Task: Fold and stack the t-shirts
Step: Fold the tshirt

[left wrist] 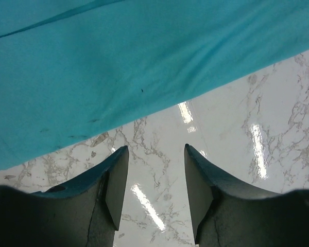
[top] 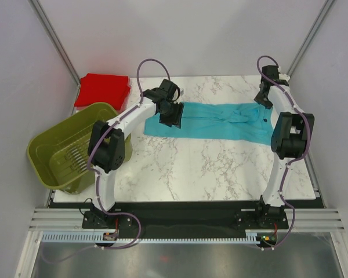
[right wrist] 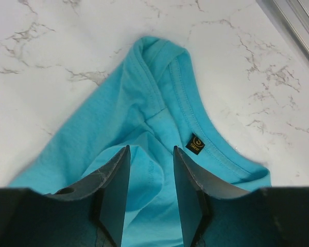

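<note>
The turquoise t-shirt (top: 220, 121) lies folded into a long strip across the back of the marble table. My left gripper (top: 173, 116) is open and empty over its left end; in the left wrist view the cloth (left wrist: 118, 67) lies just beyond the fingertips (left wrist: 118, 154), with bare marble between them. My right gripper (top: 263, 97) is open over the right end, at the neck. In the right wrist view the collar with a small black label (right wrist: 195, 144) lies ahead and cloth shows between the fingers. The red t-shirt (top: 102, 91) is a flat folded square at the back left.
An olive-green slotted basket (top: 75, 145) stands at the table's left edge, just in front of the red bundle. Metal frame posts rise at both back corners. The table's right edge and a rail (right wrist: 298, 20) lie close to the collar.
</note>
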You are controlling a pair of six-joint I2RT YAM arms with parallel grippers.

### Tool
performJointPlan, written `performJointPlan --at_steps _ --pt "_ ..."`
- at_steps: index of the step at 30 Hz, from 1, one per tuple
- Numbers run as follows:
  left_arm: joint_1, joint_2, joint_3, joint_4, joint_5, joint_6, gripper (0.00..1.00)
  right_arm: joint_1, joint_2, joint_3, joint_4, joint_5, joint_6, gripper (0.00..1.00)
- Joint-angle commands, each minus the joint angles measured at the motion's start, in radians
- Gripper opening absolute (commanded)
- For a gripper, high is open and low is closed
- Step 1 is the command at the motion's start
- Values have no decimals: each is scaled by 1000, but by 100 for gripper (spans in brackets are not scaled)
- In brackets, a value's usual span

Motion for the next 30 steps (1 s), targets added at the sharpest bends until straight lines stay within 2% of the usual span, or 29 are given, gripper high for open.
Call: performJointPlan --at_steps 1,15,21,28,30 --pt "-1 45 56 14 11 -30 55 14 30 62 -5 -9 11 47" --pt "8 163 73 14 -55 -61 55 12 82 67 -2 -17 40 40" --pt "11 182 59 14 -70 -64 55 12 107 69 5 -20 45 36" --pt "16 197 59 14 -80 -69 55 12 132 104 7 -25 58 35" --pt "16 200 56 13 -86 -70 55 12 141 113 7 -29 63 22"
